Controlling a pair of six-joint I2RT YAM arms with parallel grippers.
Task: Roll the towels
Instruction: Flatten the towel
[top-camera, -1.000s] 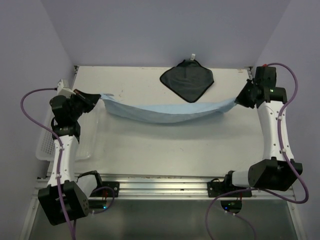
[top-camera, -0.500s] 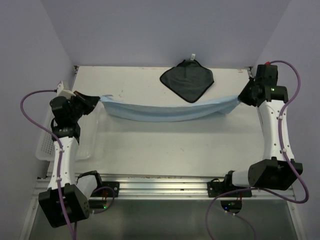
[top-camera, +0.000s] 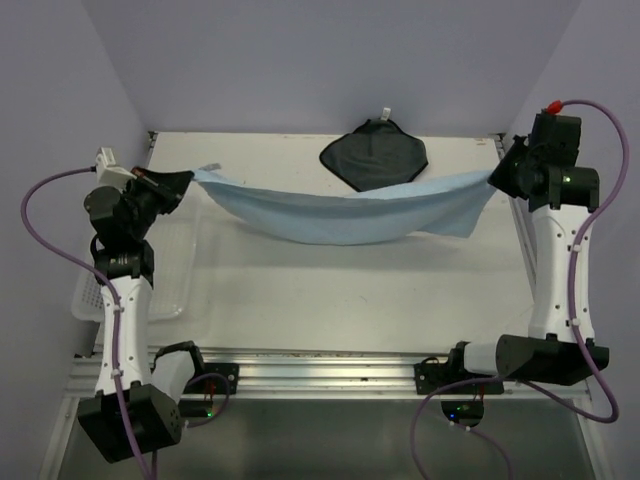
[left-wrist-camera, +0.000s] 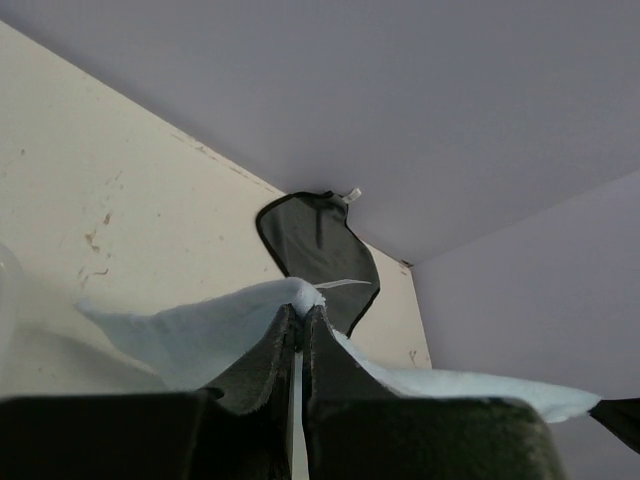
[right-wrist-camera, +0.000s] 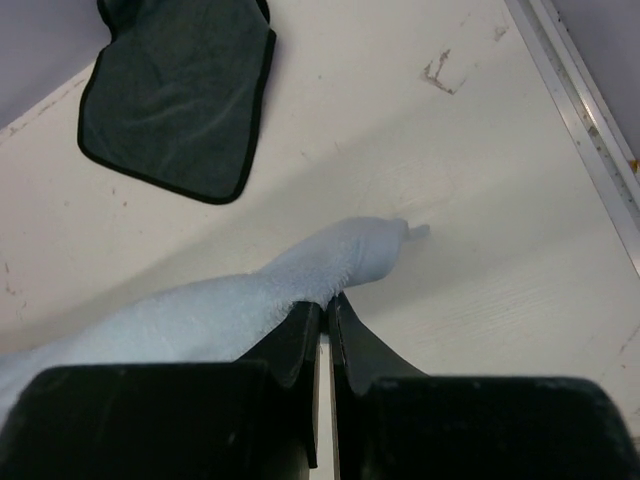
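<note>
Blue towel (top-camera: 340, 212) hangs in the air, strung between the two arms and sagging in the middle above the surface (top-camera: 340, 300). Cannot tell if the lowest fold touches. Dark towel (top-camera: 374, 160) lies flat at the far edge, tag toward the back wall, just beyond the blue one. Left fingers (left-wrist-camera: 283, 338) are clamped together on one corner, right fingers (right-wrist-camera: 303, 322) on the opposite one. Step in hand, as judged: spread the blue towel flat ahead of rolling. To do it well, keep the pull even, lower both ends together, and set the cloth on bare surface nearer than the dark towel, with no overlap. Each grip holds only a corner tip, so a hard pull risks a slip. The top view gives the full span, the sag and the basket (top-camera: 170, 300) below the left arm. It does not show the pinch. The wrist views do: each has a little cloth poking past closed fingertips.
</note>
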